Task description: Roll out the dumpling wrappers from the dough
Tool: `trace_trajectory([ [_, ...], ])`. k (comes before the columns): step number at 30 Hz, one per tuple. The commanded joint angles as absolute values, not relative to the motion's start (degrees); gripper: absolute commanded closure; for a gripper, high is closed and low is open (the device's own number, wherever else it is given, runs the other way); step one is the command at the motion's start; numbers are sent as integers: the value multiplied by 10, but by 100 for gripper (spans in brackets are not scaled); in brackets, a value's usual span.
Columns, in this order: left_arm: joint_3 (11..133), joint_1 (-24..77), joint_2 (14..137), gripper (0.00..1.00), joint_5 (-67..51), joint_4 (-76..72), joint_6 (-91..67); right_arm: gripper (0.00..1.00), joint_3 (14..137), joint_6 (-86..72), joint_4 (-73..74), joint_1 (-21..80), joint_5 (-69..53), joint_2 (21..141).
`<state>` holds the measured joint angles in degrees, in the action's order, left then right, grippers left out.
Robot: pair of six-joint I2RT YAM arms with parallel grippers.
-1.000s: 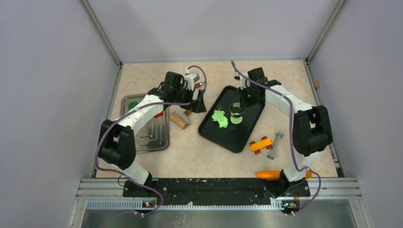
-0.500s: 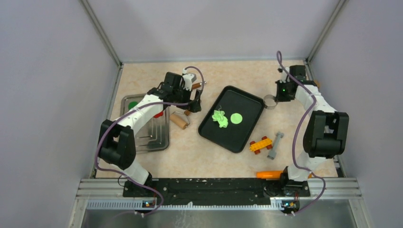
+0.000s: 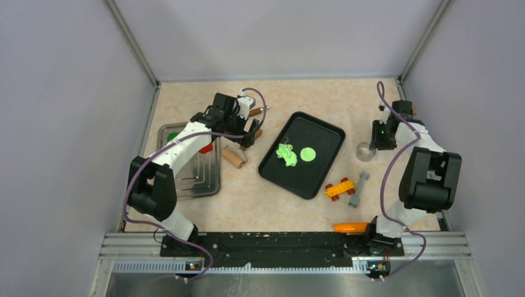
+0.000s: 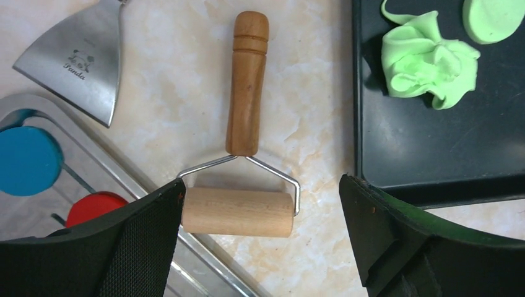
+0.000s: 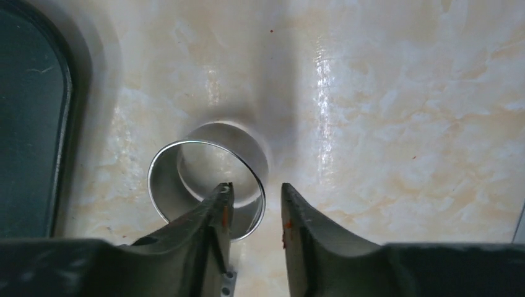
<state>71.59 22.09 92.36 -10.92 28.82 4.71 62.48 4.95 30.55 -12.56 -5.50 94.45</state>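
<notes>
Marbled beige tabletop [image 3: 260, 207] between grey walls [image 3: 62, 124]

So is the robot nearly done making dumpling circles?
Yes, nearly. One round wrapper lies cut on the black tray. The right gripper straddles the wall of the ring cutter, jaws apart; the left gripper, jaws open, hovers over the rolling pin. The ragged dough scrap is left over from cutting.

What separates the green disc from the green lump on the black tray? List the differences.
The wrapper is a neat, flat, smooth-edged round disc; the dough is a ragged, crumpled lump. The wrapper lies thin against the black tray; the dough stands up in folds. In the top view the dough lies left of the wrapper, apart from it. Both are lime green and on the same tray.
</notes>
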Motion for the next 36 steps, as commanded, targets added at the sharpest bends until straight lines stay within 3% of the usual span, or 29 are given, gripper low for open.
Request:
trace_trajectory([
  [1,735,207,887,4,-91,304,114,58,631,39,302,-131,-63,892],
  [4,757,201,899,7,-99,314,161,48,639,30,318,-136,-78,868],
  [7,815,197,947,13,-105,352,209,45,643,26,333,-140,-101,839],
  [12,947,183,1059,14,-104,441,240,40,651,40,361,-140,-181,793],
  [19,1123,168,1213,16,-131,495,350,40,643,65,388,-140,-279,763],
  [27,1298,165,1362,15,-141,503,469,40,616,75,416,-140,-301,740],
  [36,1345,147,1445,28,-172,535,502,40,609,93,459,-140,-298,710],
])
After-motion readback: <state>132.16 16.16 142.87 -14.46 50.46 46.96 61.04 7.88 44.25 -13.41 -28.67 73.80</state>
